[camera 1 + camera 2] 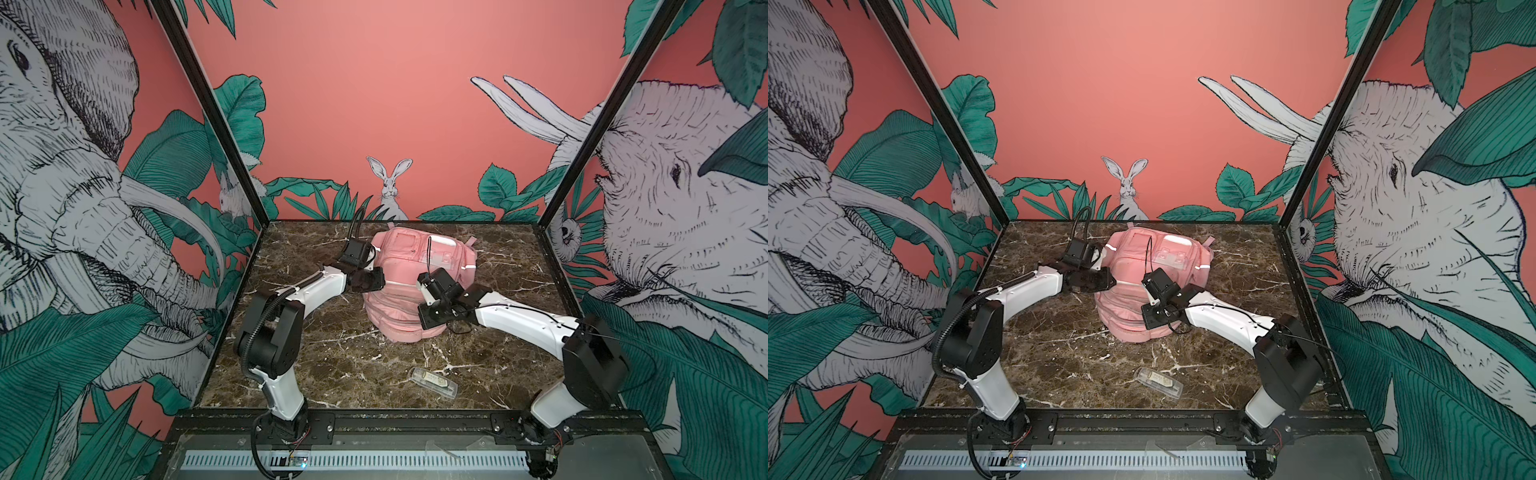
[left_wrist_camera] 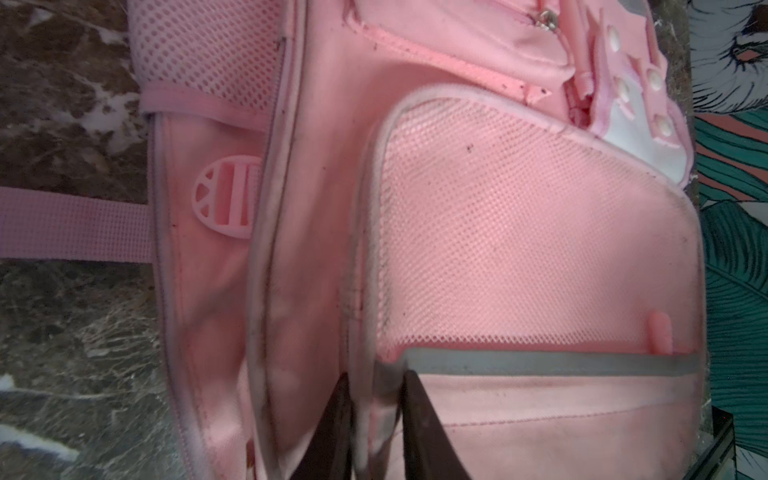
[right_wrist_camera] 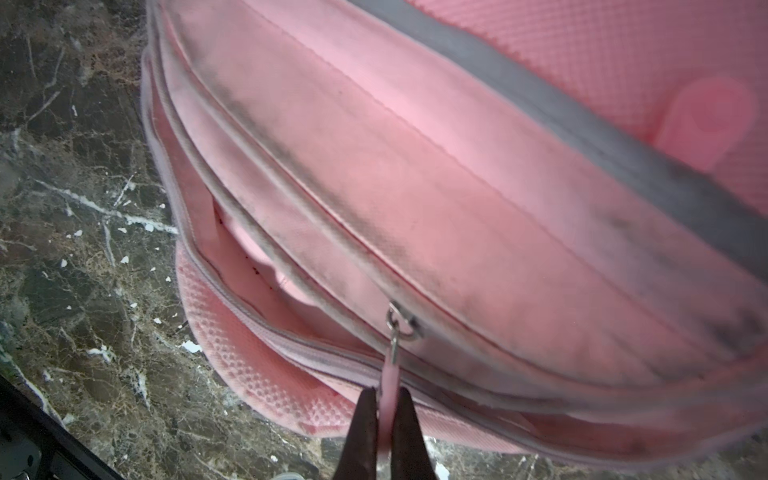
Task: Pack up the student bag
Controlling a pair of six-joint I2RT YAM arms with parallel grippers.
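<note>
Student bag (image 1: 395,307), likely soft and floppy: piping (image 2: 361,266) is pinched in left claw (image 2: 374,419), zip pull (image 3: 392,374) clamped in right claw (image 3: 384,401)

My two arms are built alike, with smooth white link shells joined by blocky black joint housings. Small dark screws dot the white shell of my left arm (image 1: 320,284), and a ribbed black conduit (image 1: 266,309) runs along it. A thin black cable (image 1: 519,307) lies over my right arm (image 1: 523,328). My right gripper (image 3: 385,395) ends in two dark, tapered fingers (image 3: 365,432).
</note>
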